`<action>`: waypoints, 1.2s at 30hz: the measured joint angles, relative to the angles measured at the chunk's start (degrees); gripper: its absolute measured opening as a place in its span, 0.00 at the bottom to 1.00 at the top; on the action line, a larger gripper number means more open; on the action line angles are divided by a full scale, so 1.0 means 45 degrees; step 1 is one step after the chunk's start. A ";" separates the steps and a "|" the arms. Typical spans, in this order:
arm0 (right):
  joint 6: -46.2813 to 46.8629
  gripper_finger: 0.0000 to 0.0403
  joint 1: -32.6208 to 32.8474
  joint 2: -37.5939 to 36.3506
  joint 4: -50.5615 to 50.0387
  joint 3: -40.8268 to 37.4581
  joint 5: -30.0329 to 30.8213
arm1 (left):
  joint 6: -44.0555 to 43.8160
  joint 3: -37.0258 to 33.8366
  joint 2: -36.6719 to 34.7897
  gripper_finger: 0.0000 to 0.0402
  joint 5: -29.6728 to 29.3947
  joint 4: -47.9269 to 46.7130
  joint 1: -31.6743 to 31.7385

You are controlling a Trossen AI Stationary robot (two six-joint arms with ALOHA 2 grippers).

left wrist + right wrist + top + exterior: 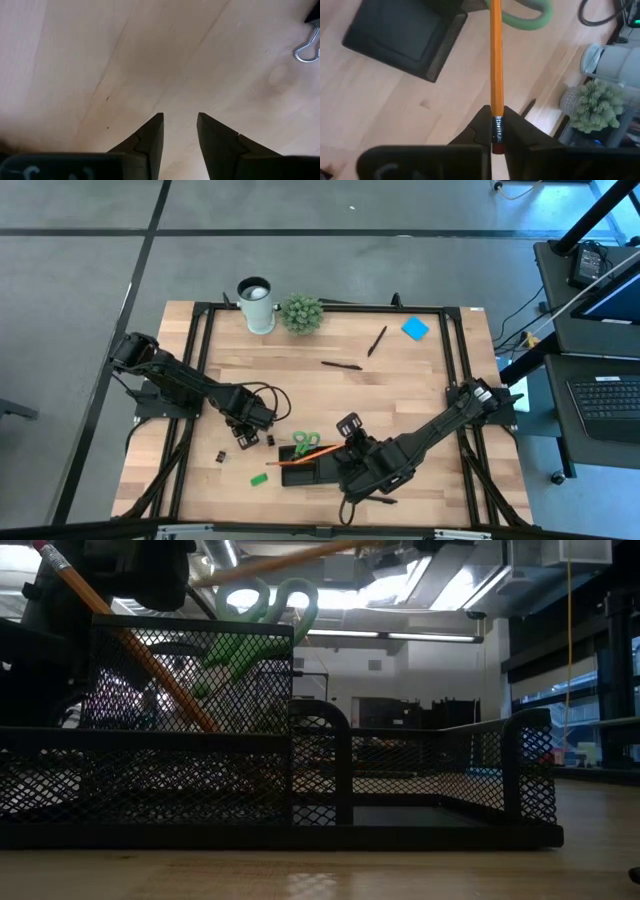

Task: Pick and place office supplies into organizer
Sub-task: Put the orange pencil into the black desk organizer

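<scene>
The black mesh organizer stands near the table's front edge. Green-handled scissors and an orange pencil stand in its tall compartment, leaning on its wall. My right gripper is above the organizer, shut on a second orange pencil. Left of the organizer, my left gripper hangs open over bare wood, pointing down, beside a binder clip. Another clip and a green eraser lie nearby. My right gripper pinches the pencil at its eraser end, on the metal ferrule, between its two fingertips. The pencil runs straight on from the fingers, slanting down over the organizer toward the scissors' handles. It is lifted clear of the table.
At the back stand a white cup and a small plant. Two black pens and a blue sticky-note pad lie right of the middle of the wooden table.
</scene>
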 joint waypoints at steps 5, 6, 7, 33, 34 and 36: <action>-0.1164 0.06 -0.0022 0.0622 -0.0002 0.0000 0.1451 | -0.0015 -0.0004 0.0000 0.28 0.0000 -0.0005 0.0000; -0.1293 0.06 -0.0036 0.0740 -0.0005 0.0000 0.1720 | -0.0044 -0.0005 0.0000 0.28 0.0001 -0.0002 0.0000; -0.1432 0.06 -0.0072 0.0841 0.0000 0.0000 0.1911 | -0.0137 -0.0005 0.0000 0.28 0.0005 0.0000 0.0000; -0.9278 0.06 -0.0180 0.1573 0.2374 0.0000 0.5248 | -0.0317 -0.0010 0.0000 0.28 -0.0239 -0.0002 0.0000; -0.9473 0.06 -0.0180 0.1573 0.2497 0.0000 0.5252 | -0.0317 -0.0010 0.0000 0.28 -0.0350 -0.0005 0.0000; -0.9847 0.06 -0.0180 0.1573 0.2735 0.0000 0.5244 | -0.0317 -0.0010 0.0000 0.28 -0.0628 -0.0003 0.0000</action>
